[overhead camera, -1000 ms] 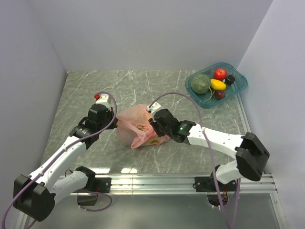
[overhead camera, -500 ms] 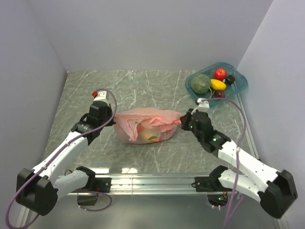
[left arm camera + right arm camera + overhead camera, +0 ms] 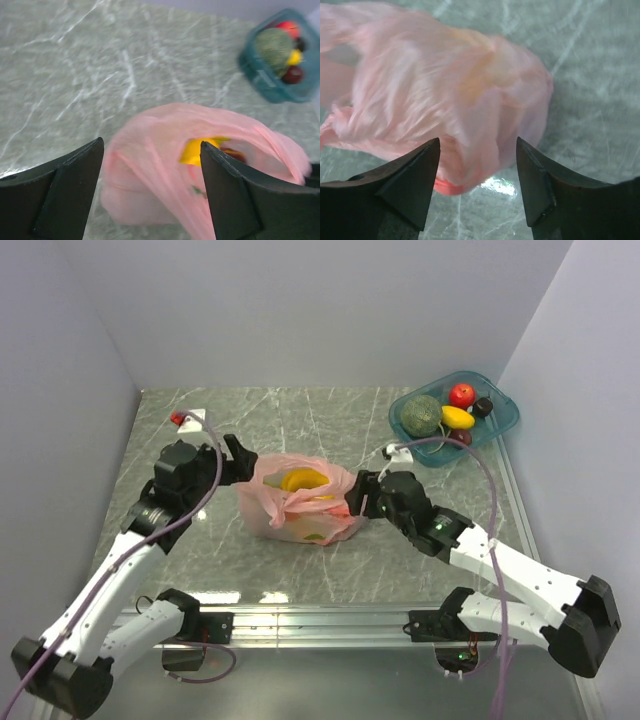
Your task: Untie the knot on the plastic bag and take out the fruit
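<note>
The pink plastic bag (image 3: 268,512) lies mid-table, crumpled, its top gaping. Fruit shows inside: a yellow piece (image 3: 303,479) at the opening and a green patch (image 3: 316,534) through the plastic. I cannot make out the knot. My left gripper (image 3: 237,462) stands open just left of the bag, apart from it. My right gripper (image 3: 355,495) stands open at the bag's right side. In the left wrist view the open left gripper (image 3: 151,145) frames the bag (image 3: 145,170) and yellow fruit (image 3: 196,151). In the right wrist view the open right gripper (image 3: 478,142) faces the bag (image 3: 435,85).
A teal tray (image 3: 505,405) stands at the back right, holding a dull-green melon (image 3: 422,415), a red apple (image 3: 461,394), a yellow fruit and dark ones. It also shows as the tray (image 3: 250,70) in the left wrist view. Walls close in left, back and right.
Both grippers, which had been shut on the bag and stretched it sideways, have opened and let go. The bag has slumped back with its top open, showing yellow fruit.
</note>
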Controlling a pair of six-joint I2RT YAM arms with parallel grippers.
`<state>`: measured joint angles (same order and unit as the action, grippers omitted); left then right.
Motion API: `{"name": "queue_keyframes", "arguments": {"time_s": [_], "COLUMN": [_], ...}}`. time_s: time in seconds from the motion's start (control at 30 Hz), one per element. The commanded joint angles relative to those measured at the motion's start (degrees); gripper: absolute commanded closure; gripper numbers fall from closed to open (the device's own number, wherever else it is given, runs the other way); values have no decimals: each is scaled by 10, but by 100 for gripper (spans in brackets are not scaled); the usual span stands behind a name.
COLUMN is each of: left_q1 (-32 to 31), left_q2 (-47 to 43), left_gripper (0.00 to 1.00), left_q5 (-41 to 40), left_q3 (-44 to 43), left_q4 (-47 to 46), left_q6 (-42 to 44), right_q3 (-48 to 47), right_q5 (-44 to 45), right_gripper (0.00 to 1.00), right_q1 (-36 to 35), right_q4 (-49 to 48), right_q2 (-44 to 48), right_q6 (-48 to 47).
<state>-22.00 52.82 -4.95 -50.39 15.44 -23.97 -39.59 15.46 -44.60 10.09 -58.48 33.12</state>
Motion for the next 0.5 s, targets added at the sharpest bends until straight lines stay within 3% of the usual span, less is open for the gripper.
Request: {"name": "queue_keyframes", "arguments": {"time_s": [0.0,0.17,0.47], "left_q1": [-24,-115,-189], "left_q2": [-46,-72,22], "left_gripper": [17,22,26], "left_q5": [44,53,84], "left_q3": [-14,-7,-29], "left_q4": [16,19,-34], "left_q6": [-21,-16,100], "right_q3": [-90,-166,-292], "right_q5": [14,-17,-47], "right_gripper": [28,22,19], "right_q1": [-12,-13,-13], "right_q4": [69,128,145], "right_q2": [24,2,-92], "right_q6": [-102,-197,-241]}}
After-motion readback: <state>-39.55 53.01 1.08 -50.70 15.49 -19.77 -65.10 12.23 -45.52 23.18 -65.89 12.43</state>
